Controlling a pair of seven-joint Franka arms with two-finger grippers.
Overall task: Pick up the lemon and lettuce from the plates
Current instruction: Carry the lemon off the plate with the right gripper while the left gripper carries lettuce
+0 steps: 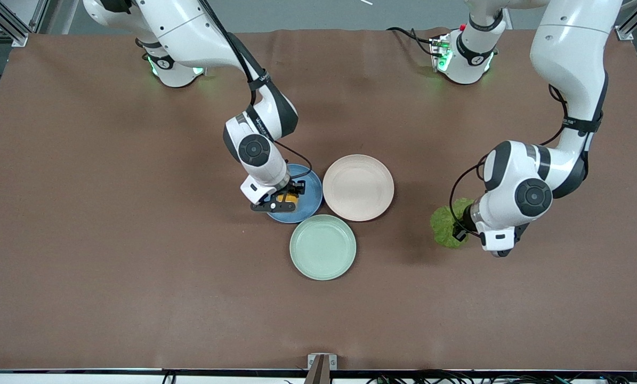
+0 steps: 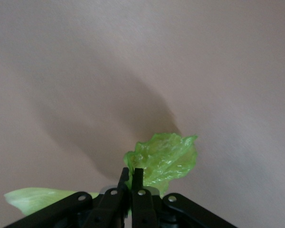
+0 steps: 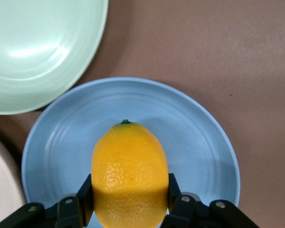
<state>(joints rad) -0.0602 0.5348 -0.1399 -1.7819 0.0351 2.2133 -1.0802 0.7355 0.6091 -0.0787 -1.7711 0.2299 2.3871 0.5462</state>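
Gripping the lemon [image 3: 129,173] over the blue plate [image 3: 199,142], the right gripper [image 3: 129,206] is clamping both sides; the left gripper [image 2: 131,183] is pinching the lettuce [image 2: 164,159] above bare table [image 1: 137,293].

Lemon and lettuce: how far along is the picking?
Done: the lettuce is off the empty beige-pink plate, held over the table by the left gripper. In hand: the right gripper grips the lemon on the blue plate. Left: lifting it out.

Lemon [image 3: 129,173] on blue plate [image 3: 199,142], lettuce [image 2: 164,161] gripped
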